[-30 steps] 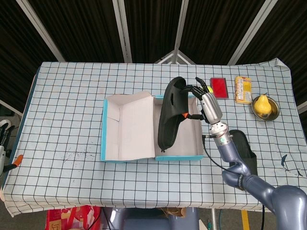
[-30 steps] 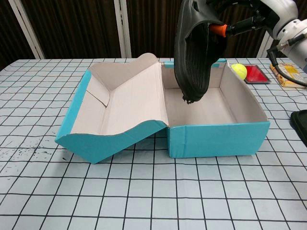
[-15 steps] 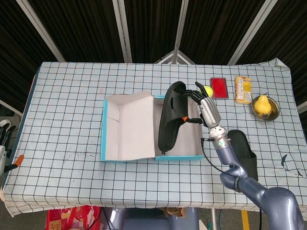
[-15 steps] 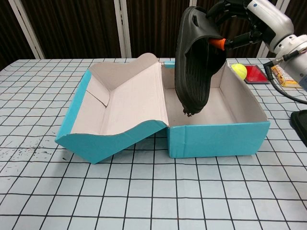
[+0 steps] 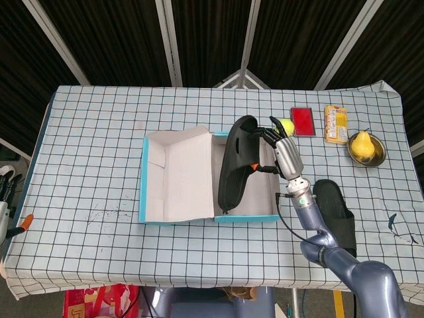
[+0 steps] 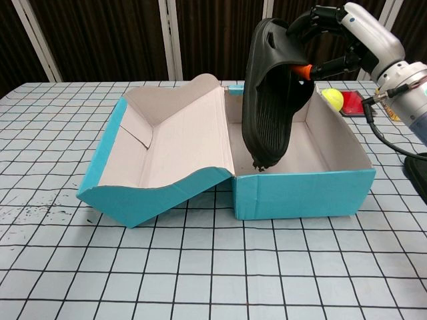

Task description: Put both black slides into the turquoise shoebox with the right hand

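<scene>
My right hand (image 5: 281,151) (image 6: 347,37) grips a black slide (image 5: 233,165) (image 6: 270,100) by its strap end. The slide hangs nearly upright, footbed facing the chest camera, its lower tip inside the open turquoise shoebox (image 5: 267,216) (image 6: 303,193) near the front wall. The box lid (image 5: 175,175) (image 6: 177,150) lies folded out to the left. A second black slide (image 5: 334,215) (image 6: 419,170) lies flat on the checked table, right of the box and beside my right forearm. My left hand is at the left edge of the head view.
Behind the box lie a yellow-green ball (image 5: 287,125) (image 6: 332,99), a red flat case (image 5: 303,121) (image 6: 357,103) and a yellow packet (image 5: 335,124). A pear sits in a metal bowl (image 5: 365,147) at the far right.
The right hand has come down and slightly toward the near side with the slide; the slide's tip has dropped lower into the box.
</scene>
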